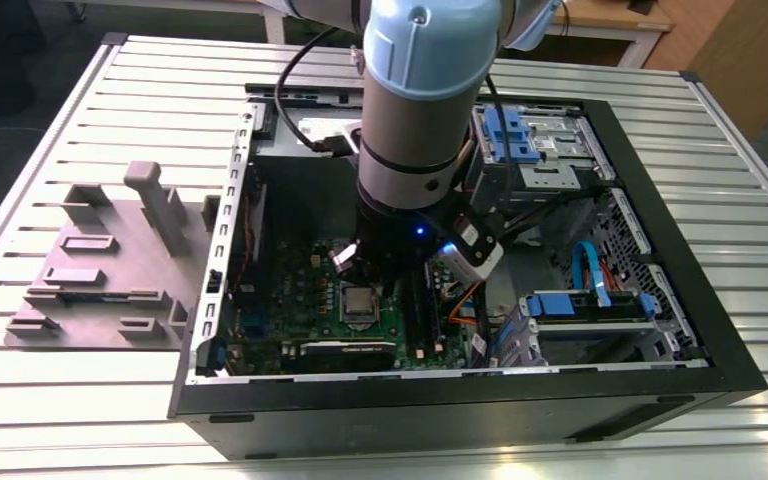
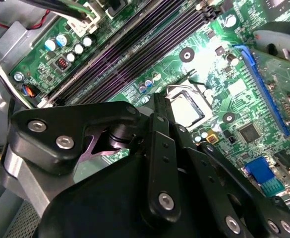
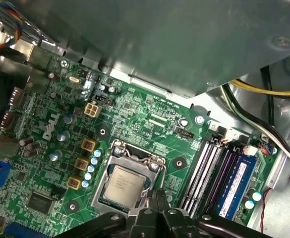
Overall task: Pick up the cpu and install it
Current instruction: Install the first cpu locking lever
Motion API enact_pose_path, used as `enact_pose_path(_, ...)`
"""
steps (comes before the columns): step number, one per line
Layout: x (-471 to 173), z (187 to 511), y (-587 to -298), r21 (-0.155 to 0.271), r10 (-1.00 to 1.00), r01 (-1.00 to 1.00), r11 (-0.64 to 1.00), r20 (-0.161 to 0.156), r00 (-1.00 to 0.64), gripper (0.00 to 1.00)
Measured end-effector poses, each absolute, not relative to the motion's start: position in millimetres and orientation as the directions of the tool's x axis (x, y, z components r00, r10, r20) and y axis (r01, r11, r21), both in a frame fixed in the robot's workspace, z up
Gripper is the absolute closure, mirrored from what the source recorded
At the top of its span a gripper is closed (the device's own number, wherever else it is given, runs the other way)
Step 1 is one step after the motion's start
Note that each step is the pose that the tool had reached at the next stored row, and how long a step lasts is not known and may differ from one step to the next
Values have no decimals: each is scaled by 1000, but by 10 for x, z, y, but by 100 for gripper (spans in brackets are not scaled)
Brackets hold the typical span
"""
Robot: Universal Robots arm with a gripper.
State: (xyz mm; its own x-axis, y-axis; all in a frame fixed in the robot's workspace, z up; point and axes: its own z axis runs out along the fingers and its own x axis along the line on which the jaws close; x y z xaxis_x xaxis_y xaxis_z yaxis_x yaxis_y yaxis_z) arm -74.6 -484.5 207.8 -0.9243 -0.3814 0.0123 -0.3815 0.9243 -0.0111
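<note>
The cpu (image 3: 125, 184), a small silvery square, lies flat in the metal-framed socket (image 3: 116, 148) on the green motherboard (image 3: 149, 116). It also shows in the second wrist view (image 2: 187, 110) and, in the exterior view, just below the arm's wrist (image 1: 357, 300). My gripper (image 3: 155, 196) hangs over the socket's edge beside the cpu, its black fingers drawn together with nothing between them. In the second wrist view the gripper (image 2: 157, 106) ends just short of the socket.
The arm reaches down into an open black computer case (image 1: 491, 385) on a slatted metal table. Memory slots (image 3: 209, 168) with a blue module (image 3: 236, 181) run beside the socket. A drive cage (image 1: 531, 140) and blue cables (image 1: 595, 270) crowd the exterior view's right. A grey fixture (image 1: 104, 270) stands outside the case.
</note>
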Motion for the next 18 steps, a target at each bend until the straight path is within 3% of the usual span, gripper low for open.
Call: enact_pose_path(18, -747, 2021, -4856, -28, -381, -381, 924, -2, -924, 90)
